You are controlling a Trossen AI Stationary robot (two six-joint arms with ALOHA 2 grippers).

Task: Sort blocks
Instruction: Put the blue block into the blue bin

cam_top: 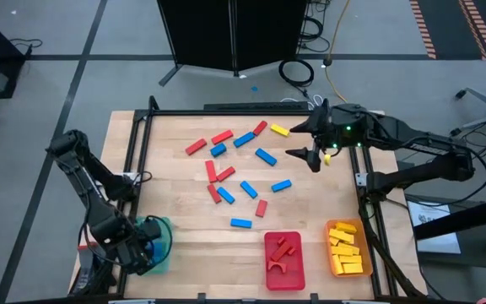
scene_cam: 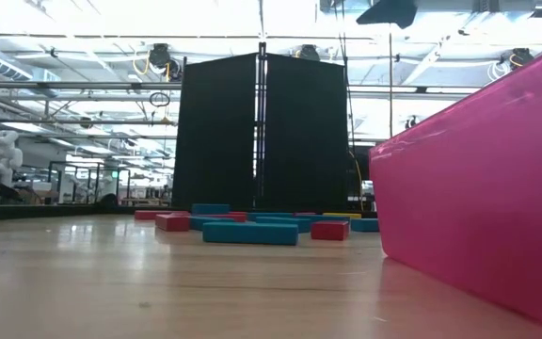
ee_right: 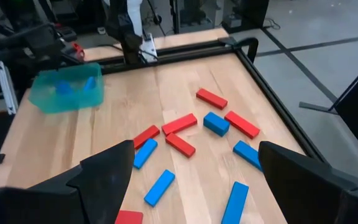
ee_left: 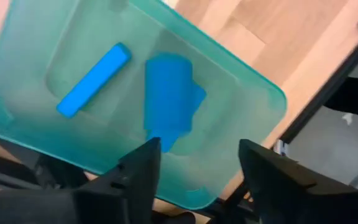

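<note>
Red and blue blocks (cam_top: 234, 173) lie scattered flat on the middle of the table, also seen in the right wrist view as blocks (ee_right: 185, 134). One yellow block (cam_top: 278, 130) lies near the far edge. My right gripper (cam_top: 298, 140) hangs open and empty, high above the far right of the table, beside the yellow block; its fingers spread wide in the wrist view (ee_right: 194, 180). My left gripper (ee_left: 197, 168) is open and empty just above the teal tray (cam_top: 160, 245) at the near left. In that tray lie a blue bar (ee_left: 94, 79) and another blue piece (ee_left: 169, 102).
A red tray (cam_top: 283, 260) with red blocks and an orange tray (cam_top: 347, 249) with yellow blocks stand at the near edge. The red tray's wall (scene_cam: 478, 217) fills the right of the low view. A black frame (cam_top: 142, 143) borders the table. A small yellow piece (cam_top: 327, 158) lies under the right arm.
</note>
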